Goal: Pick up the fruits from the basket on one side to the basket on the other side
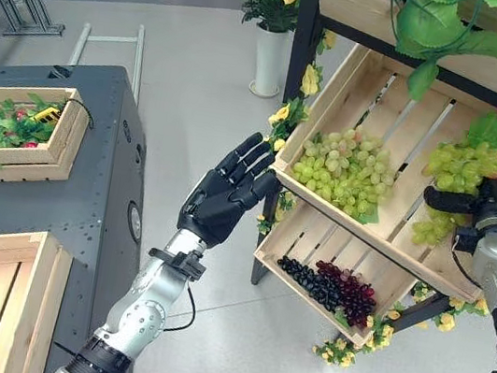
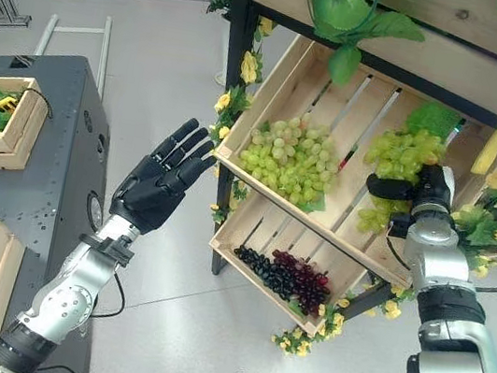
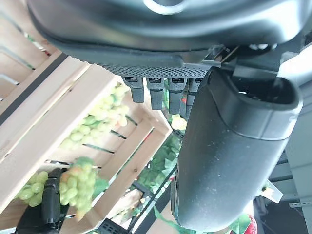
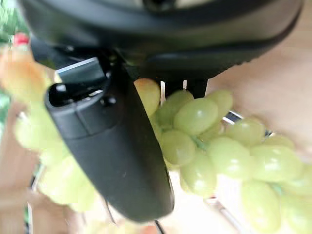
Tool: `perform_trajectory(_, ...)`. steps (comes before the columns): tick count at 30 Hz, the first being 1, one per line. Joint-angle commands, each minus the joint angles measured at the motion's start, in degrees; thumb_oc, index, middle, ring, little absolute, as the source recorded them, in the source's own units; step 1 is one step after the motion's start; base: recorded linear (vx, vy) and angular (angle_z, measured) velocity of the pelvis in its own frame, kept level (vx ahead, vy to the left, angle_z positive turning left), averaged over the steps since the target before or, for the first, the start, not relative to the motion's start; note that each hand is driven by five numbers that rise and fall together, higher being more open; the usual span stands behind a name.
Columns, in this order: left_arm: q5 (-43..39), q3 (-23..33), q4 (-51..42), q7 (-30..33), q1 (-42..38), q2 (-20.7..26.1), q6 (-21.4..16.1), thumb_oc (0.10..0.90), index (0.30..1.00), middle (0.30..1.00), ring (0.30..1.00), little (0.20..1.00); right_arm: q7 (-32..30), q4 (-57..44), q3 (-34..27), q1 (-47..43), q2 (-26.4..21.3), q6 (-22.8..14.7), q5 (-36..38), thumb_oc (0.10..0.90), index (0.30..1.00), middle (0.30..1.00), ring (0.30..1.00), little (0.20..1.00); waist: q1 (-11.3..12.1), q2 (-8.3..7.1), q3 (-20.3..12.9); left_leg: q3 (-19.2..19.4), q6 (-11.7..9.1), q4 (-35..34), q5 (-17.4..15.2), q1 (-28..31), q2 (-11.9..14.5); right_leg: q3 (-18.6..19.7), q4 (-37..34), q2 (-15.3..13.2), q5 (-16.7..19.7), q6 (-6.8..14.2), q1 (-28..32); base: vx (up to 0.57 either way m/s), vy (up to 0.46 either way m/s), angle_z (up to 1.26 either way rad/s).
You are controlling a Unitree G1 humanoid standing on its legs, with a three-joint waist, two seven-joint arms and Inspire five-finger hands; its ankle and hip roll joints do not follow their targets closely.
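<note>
The right hand (image 1: pixel 472 208) is reaching into the tilted upper crate (image 1: pixel 341 78) on the stand at about two o'clock, thumb and fingers closed around a bunch of green grapes (image 1: pixel 459 168) lying against the slats. The right wrist view shows the thumb pressed across the grapes, but the hand is starting to open to let them go. A second green bunch (image 1: pixel 340 173) sits just beside it toward nine o'clock in the same crate, untouched. Below, the lower crate (image 1: pixel 284 258) holds dark grapes (image 1: pixel 331 290), which have slid down to its front lip because of the slope.

The left hand (image 1: pixel 229 188) hovers just off the upper crate's near corner, fingers spread straight, holding nothing; it looks parked clear so the right arm can work.

Over at nine o'clock, on the dark counter (image 1: pixel 98 182), a small crate (image 1: pixel 61 143) with greenery and red fruit waits, and a bare wooden crate (image 1: pixel 34 285) sits nearer.
</note>
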Motion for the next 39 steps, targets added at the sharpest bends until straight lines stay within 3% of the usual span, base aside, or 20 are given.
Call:
perform_trajectory(1,0.6,-2.2,-2.6,-2.3,-8.1,1.3,-3.4,0.800,0.900,0.900,0.900,0.900,2.4,2.4,6.0,-9.0,-10.9,-3.2,-13.1,0.800,0.900,0.900,0.900,0.900,-0.7,-2.82,-5.5,-0.4,1.9,-0.5,4.2,-5.7,-0.7,-1.3,0.1,-3.3,-1.9,2.2,5.2,0.01,-0.002,-0.03)
perform_trajectory(4,0.6,-2.2,-2.6,-2.3,-8.0,1.4,-3.6,0.800,0.900,0.900,0.900,0.900,4.5,1.3,9.3,-10.5,-12.8,-4.9,-19.9,0.800,0.900,0.900,0.900,0.900,-0.7,-3.02,-5.5,-0.2,1.9,-0.5,4.2,-5.8,-0.7,-1.3,0.1,-3.3,-1.8,2.3,5.0,0.00,-0.001,-0.01)
perform_trajectory(10,0.7,-2.2,-3.5,-2.3,-7.4,1.8,-3.6,0.800,0.900,0.900,0.900,0.900,7.8,-1.4,14.2,-12.1,-15.2,-4.9,-27.2,0.800,0.900,0.900,0.900,0.900,-0.8,-3.30,-5.5,0.2,1.9,-0.5,4.2,-5.7,-0.6,-1.3,0.1,-3.2,-1.8,2.5,5.0,0.00,0.000,0.00)
perform_trajectory(16,0.8,-1.5,-4.2,-2.1,-7.4,2.1,-2.9,0.800,0.900,0.900,0.900,0.900,5.3,-2.2,12.7,-11.0,-14.7,-3.2,-23.2,0.800,0.900,0.900,0.900,0.900,-0.9,-3.29,-5.3,0.2,2.0,-0.5,4.1,-5.5,-0.7,-1.1,0.1,-3.2,-1.8,2.7,5.1,0.00,0.000,0.00)
perform_trajectory(19,0.7,-1.0,-4.5,-2.0,-7.5,2.2,-2.4,0.800,0.900,0.900,0.900,0.900,1.6,-3.7,8.9,-9.6,-13.2,-0.8,-14.9,0.800,0.900,0.900,0.900,0.900,-1.0,-3.13,-5.2,0.3,2.1,-0.5,3.9,-5.3,-0.8,-0.9,0.1,-3.2,-1.8,2.8,5.2,0.00,0.000,0.00)
perform_trajectory(23,1.3,-0.4,-4.1,-2.0,-7.7,1.8,-2.1,0.800,0.900,0.900,0.900,0.900,-2.8,-9.4,2.1,-6.1,-8.9,-0.5,-4.8,0.800,0.900,0.900,0.900,0.900,-1.6,-2.72,-4.9,0.2,2.3,-0.5,3.5,-5.1,-0.9,-0.4,0.1,-3.1,-2.0,2.5,5.4,0.00,0.000,0.00)
perform_trajectory(25,1.4,-0.4,-3.9,-2.0,-7.6,1.7,-2.3,0.800,0.900,0.900,0.900,0.900,-3.9,-11.4,0.2,-5.1,-7.5,-1.5,-0.7,0.800,0.900,0.900,0.900,0.900,-1.7,-2.58,-4.8,0.1,2.3,-0.5,3.4,-5.0,-1.0,-0.2,0.1,-3.1,-2.1,2.5,5.5,0.00,0.000,0.00)
perform_trajectory(29,1.5,0.7,-3.6,-2.3,-6.6,1.3,-2.5,0.800,0.900,0.900,0.900,0.900,-8.2,-20.5,-6.3,-0.2,-1.1,-9.2,10.0,0.800,0.900,0.900,0.900,0.900,-2.2,-2.02,-4.7,0.0,2.4,-0.5,3.5,-5.2,-1.1,0.1,0.1,-3.1,-2.1,2.2,5.2,0.00,0.001,-0.01)
perform_trajectory(36,0.8,0.7,-3.5,-3.0,-5.5,1.4,-3.7,0.800,0.900,0.900,0.900,0.900,-8.1,-31.5,-9.5,3.7,6.7,-19.4,13.0,0.800,0.900,0.900,0.900,0.900,-2.5,-1.01,-5.0,0.4,2.5,-0.5,3.0,-5.2,-1.0,0.3,0.1,-3.1,-2.7,2.1,5.1,0.00,0.001,-0.02)
perform_trajectory(39,0.9,0.6,-3.3,-3.2,-4.9,1.3,-4.4,0.800,0.900,0.900,0.900,0.900,-7.4,-35.2,-9.7,4.2,9.1,-21.5,15.0,0.800,0.900,0.900,0.900,0.900,-2.7,-0.71,-5.2,0.6,2.5,-0.5,2.9,-5.1,-1.1,0.4,0.1,-3.1,-2.9,2.0,5.1,0.00,0.000,0.00)
